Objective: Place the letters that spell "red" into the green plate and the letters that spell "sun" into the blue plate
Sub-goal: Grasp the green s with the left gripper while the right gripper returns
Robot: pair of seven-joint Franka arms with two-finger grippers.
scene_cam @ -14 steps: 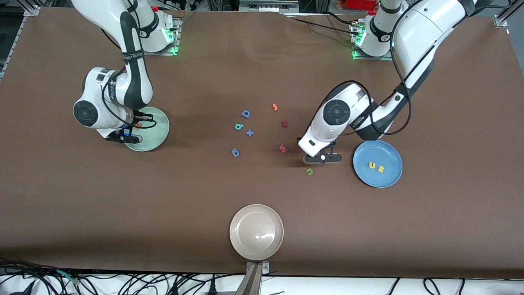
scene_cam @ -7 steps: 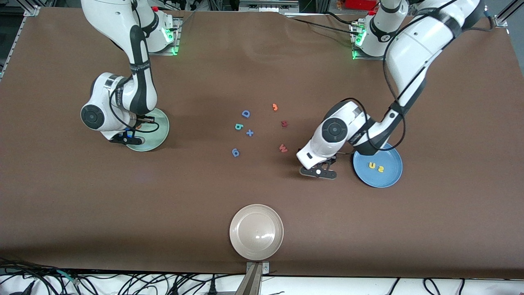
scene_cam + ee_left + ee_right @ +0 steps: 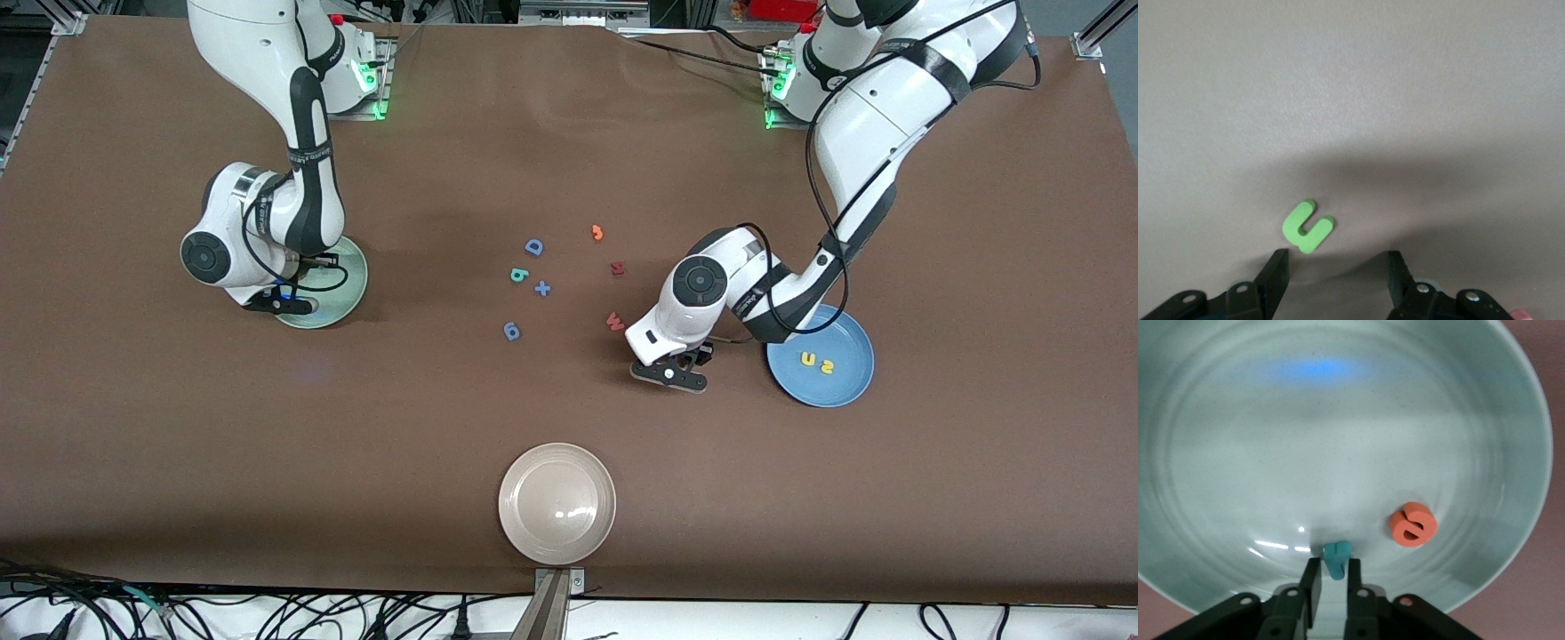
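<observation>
In the right wrist view my right gripper (image 3: 1333, 577) hangs low over the green plate (image 3: 1338, 433). Its jaws are narrowly open, and the teal "r" (image 3: 1337, 559) stands between the tips with a thin gap on each side. The orange "e" (image 3: 1412, 524) lies in the same plate. The teal "d" (image 3: 520, 276) lies mid-table. My left gripper (image 3: 1336, 267) is open just above the table, and the green "n" (image 3: 1307, 227) lies flat just ahead of its fingertips. In the front view that hand (image 3: 669, 373) hides the "n". The yellow "u" (image 3: 807, 358) and "s" (image 3: 827, 365) lie in the blue plate (image 3: 845, 387).
A blue D (image 3: 533, 246), a blue plus (image 3: 542, 288) and another blue piece (image 3: 511, 331) lie around the teal "d". An orange piece (image 3: 597, 233), a dark red letter (image 3: 618, 268) and a red W (image 3: 613, 321) lie toward the left arm. A cream plate (image 3: 556, 503) sits at the front edge.
My left gripper came down and toward the front camera over the green "n", which it now hides in the front view. The right arm shifted slightly over the green plate.
</observation>
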